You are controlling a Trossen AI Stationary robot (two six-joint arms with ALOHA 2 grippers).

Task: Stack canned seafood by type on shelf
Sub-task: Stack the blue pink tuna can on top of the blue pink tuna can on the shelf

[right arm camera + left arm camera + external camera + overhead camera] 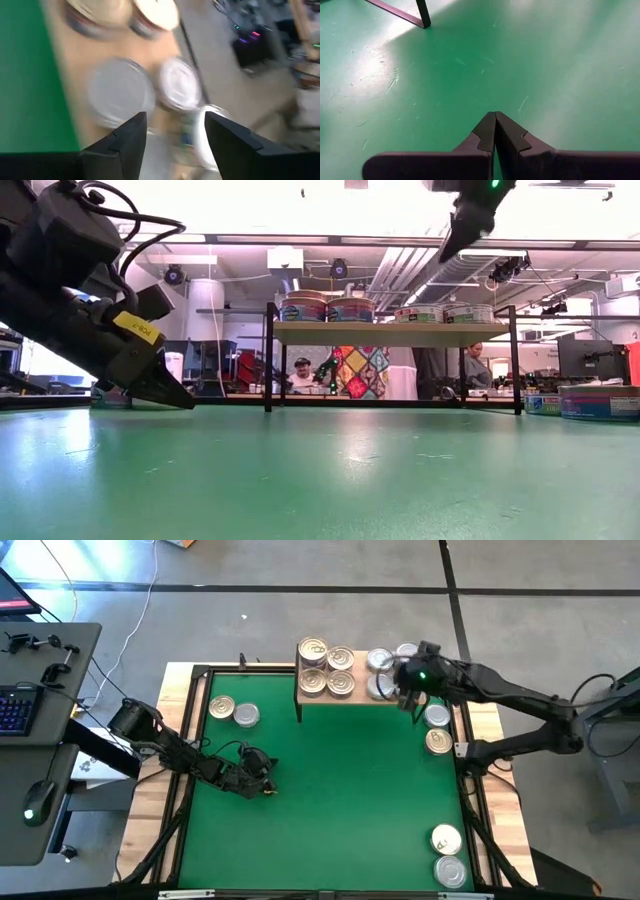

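Note:
The light-wood shelf stands at the far edge of the green mat. It carries golden-lidded cans on its left part and silver-lidded cans on its right part. In the low view the cans sit on the shelf board. My right gripper is open and empty. It hangs above the silver cans at the shelf's right end and shows clear of them in the low view. My left gripper is shut and empty, low over the mat at mid-left.
Loose cans lie on the mat: a golden one and a silver one at far left, a silver one and a golden one right of the shelf, and a golden one and a silver one at near right.

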